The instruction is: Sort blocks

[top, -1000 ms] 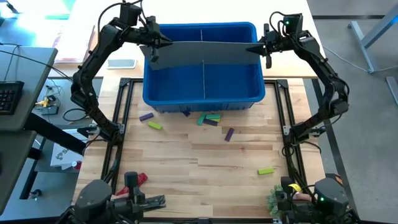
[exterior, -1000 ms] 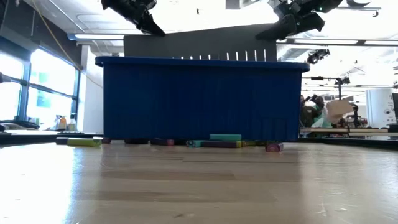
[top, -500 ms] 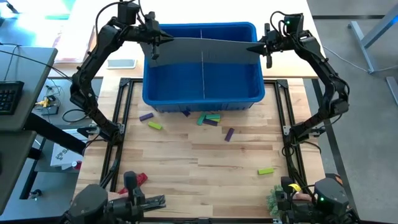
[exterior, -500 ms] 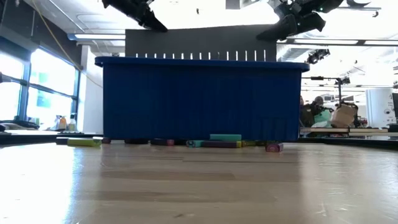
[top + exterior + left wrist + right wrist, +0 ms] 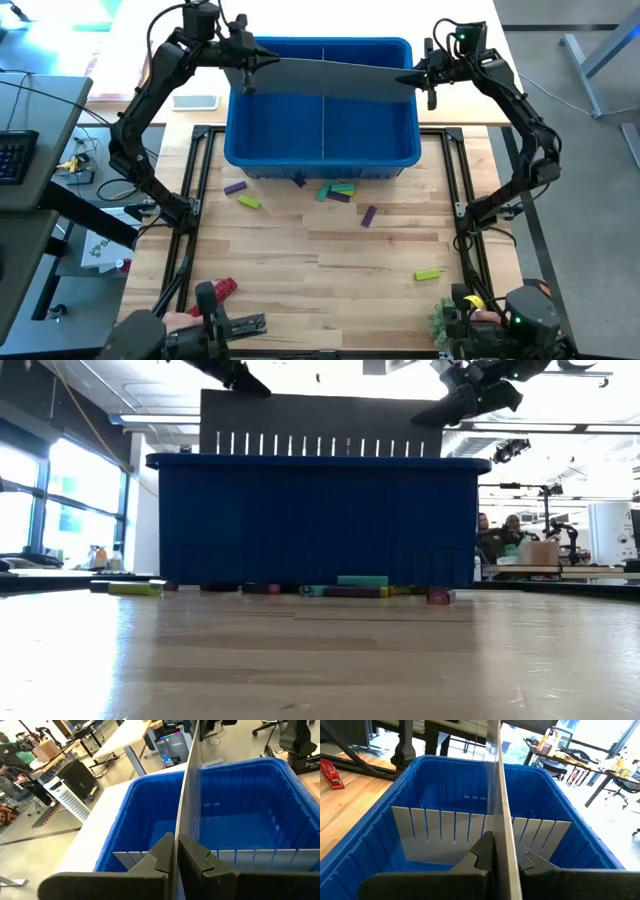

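Wide wooden tabletop (image 5: 330, 250), and at its far end sits the big blue bin (image 5: 322, 160), a slotted grey divider (image 5: 470, 832) already standing inside it. Above the bin hangs a long grey divider panel (image 5: 325, 78), spanning it side to side and carried at both ends. The left hand (image 5: 246, 66) is clamped shut on the panel's left end, the right hand (image 5: 424, 76) clamped shut on its right end; both wrist views show the thin sheet pinched between dark fingers (image 5: 162, 855), running out over the open bin. In the low view the panel's slotted lower edge shows above the bin's rim.

Down on the tabletop, the blocks lie loose, none in the bin as far as the views show. Just in front of the bin: a purple block (image 5: 235, 187), a lime block (image 5: 249, 202), a green block (image 5: 343, 188) in a small cluster with others, hard to separate from up here, and another purple block (image 5: 369, 215) a little nearer. A lone lime block (image 5: 427, 274) sits well apart toward the right. A red tool (image 5: 220, 290) lies by the near-left corner.
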